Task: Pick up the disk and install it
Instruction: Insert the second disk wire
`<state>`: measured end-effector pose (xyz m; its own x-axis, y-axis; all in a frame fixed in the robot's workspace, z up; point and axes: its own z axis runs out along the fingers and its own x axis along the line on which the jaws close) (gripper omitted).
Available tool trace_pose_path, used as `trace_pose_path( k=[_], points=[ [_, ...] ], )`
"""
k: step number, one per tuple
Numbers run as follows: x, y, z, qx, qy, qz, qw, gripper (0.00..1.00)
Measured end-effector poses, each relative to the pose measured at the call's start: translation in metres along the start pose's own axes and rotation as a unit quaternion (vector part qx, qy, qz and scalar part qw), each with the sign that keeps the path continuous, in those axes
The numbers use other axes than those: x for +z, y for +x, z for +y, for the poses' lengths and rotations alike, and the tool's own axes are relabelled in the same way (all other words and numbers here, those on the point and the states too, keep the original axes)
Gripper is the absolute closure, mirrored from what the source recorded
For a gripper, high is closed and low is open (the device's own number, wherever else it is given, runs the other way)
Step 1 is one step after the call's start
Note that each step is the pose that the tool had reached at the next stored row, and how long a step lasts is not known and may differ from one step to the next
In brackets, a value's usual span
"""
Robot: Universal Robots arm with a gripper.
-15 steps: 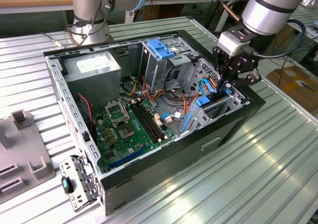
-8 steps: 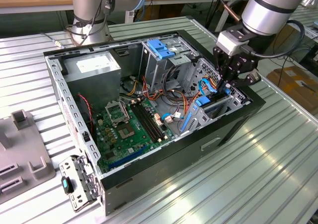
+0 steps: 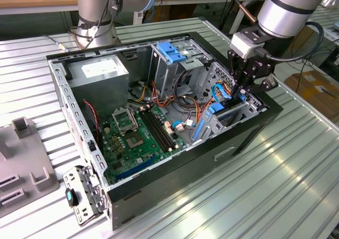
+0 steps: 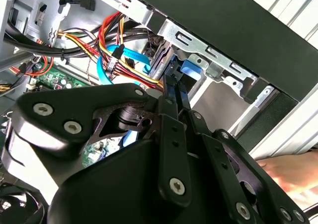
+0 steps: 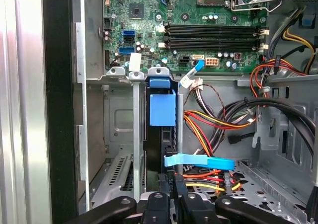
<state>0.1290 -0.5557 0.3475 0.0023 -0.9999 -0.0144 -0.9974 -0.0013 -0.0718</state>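
Open computer case (image 3: 249, 130), end effector (image 5: 171, 186) gripping disk (image 5: 162, 110)

A: What colour is the disk (image 5: 162, 110)?
B: Light-blue carrier on a dark body, in the first wrist view.
A: And the gripper (image 3: 242, 85)?
B: Black, under a silver-grey arm (image 3: 286, 8).
A: The rest?
B: Green motherboard (image 3: 139, 138), black computer case (image 3: 222, 143), red, yellow and orange wires (image 5: 208, 124), a blue flat cable (image 5: 198, 161), and a ribbed silver tabletop (image 3: 254, 196).
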Motion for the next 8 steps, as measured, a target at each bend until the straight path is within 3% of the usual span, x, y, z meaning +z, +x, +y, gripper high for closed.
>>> trace_pose_path(
  k=[8],
  points=[
    [0.0015,0.0,0.0014,0.002,0.0,0.0003,1.0,0.84]
  ],
)
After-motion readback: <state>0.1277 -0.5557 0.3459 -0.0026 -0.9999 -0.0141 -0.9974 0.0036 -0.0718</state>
